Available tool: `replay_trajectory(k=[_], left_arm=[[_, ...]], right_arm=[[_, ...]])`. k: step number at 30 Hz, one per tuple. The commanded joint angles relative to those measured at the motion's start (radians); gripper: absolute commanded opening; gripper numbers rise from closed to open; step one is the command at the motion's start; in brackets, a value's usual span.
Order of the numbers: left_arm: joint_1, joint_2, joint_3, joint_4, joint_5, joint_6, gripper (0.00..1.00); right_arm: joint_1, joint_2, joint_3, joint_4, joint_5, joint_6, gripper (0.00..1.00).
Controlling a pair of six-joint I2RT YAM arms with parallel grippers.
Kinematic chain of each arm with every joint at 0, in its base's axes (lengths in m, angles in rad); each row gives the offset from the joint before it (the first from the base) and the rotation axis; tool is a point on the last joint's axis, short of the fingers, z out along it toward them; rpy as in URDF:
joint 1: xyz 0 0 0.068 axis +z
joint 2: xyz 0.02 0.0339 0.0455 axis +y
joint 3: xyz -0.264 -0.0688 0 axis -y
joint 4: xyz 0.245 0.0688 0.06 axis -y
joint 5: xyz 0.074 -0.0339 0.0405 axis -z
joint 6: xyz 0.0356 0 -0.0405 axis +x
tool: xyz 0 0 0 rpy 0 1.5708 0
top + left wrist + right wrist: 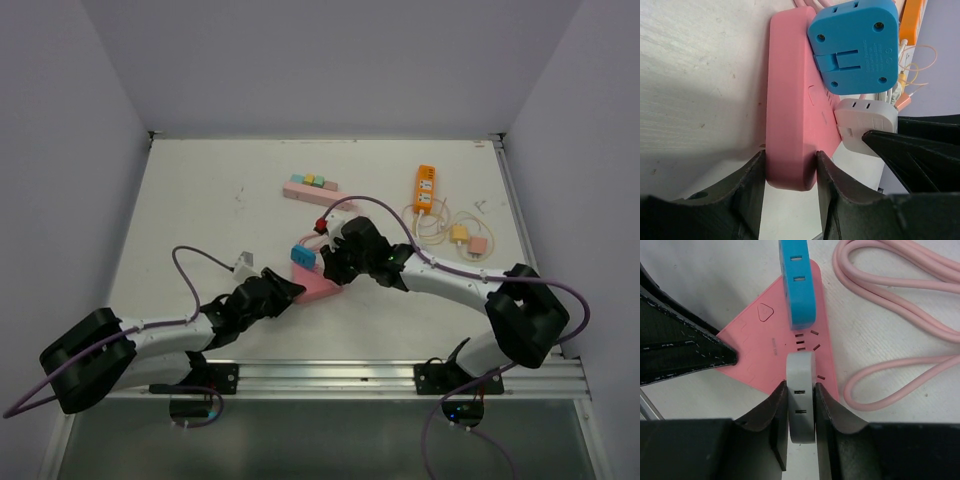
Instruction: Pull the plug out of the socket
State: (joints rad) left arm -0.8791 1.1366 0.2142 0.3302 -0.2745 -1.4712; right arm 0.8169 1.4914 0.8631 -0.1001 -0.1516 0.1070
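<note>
A pink socket strip is held at a tilt over the white table. My left gripper is shut on its near end, one finger on the strip's face and one on its back. Two plugs stand on its face: a blue plug and a grey plug. My right gripper is shut on the grey plug, with its pads flat against both sides. The grey plug still sits against the socket's face. From above, both grippers meet at the socket strip, the left gripper from the left and the right gripper from the right.
The socket's pink cable loops on the table beside it. An orange power strip with small adapters lies at the back right. Another pink strip carrying coloured plugs lies at the back centre. Walls enclose the table on three sides.
</note>
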Motion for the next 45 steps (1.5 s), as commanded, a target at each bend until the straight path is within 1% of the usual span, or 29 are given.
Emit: replay_trajectory(k=[1, 2, 3, 4, 5, 12, 16, 24, 31, 36, 42, 45], left_arm=[[0.02, 0.012, 0.013, -0.026, 0.027, 0.072, 0.0], [0.022, 0.017, 0.026, -0.043, 0.032, 0.084, 0.0], [0.022, 0.022, 0.055, -0.063, 0.034, 0.095, 0.0], [0.022, 0.031, 0.069, -0.109, 0.034, 0.118, 0.0], [0.022, 0.034, 0.083, -0.131, 0.029, 0.129, 0.0], [0.025, 0.043, 0.151, -0.273, 0.008, 0.169, 0.0], [0.025, 0.083, 0.208, -0.405, -0.008, 0.224, 0.0], [0.023, 0.155, 0.255, -0.506, -0.012, 0.272, 0.0], [0.023, 0.152, 0.254, -0.545, -0.029, 0.279, 0.0], [0.023, 0.153, 0.254, -0.548, -0.031, 0.29, 0.0], [0.022, 0.183, 0.271, -0.546, -0.026, 0.311, 0.0], [0.02, 0.177, 0.271, -0.539, -0.026, 0.315, 0.0]], right_arm=[[0.027, -0.02, 0.013, 0.014, 0.003, 0.026, 0.2], [0.033, -0.023, 0.016, 0.008, 0.007, 0.036, 0.18], [0.036, -0.025, 0.023, -0.003, 0.018, 0.037, 0.11], [0.036, -0.029, 0.027, -0.006, 0.024, 0.045, 0.08], [0.039, -0.036, 0.03, -0.009, 0.033, 0.051, 0.0], [0.039, -0.091, 0.048, -0.033, 0.116, 0.092, 0.0], [0.039, -0.121, 0.042, -0.023, 0.149, 0.124, 0.0], [0.039, -0.161, 0.027, 0.0, 0.257, 0.181, 0.0], [0.027, -0.207, 0.02, -0.015, 0.343, 0.253, 0.0], [0.007, -0.241, 0.03, -0.038, 0.363, 0.273, 0.0], [-0.013, -0.203, 0.06, -0.079, 0.371, 0.31, 0.0], [-0.033, -0.217, 0.056, -0.075, 0.379, 0.321, 0.0]])
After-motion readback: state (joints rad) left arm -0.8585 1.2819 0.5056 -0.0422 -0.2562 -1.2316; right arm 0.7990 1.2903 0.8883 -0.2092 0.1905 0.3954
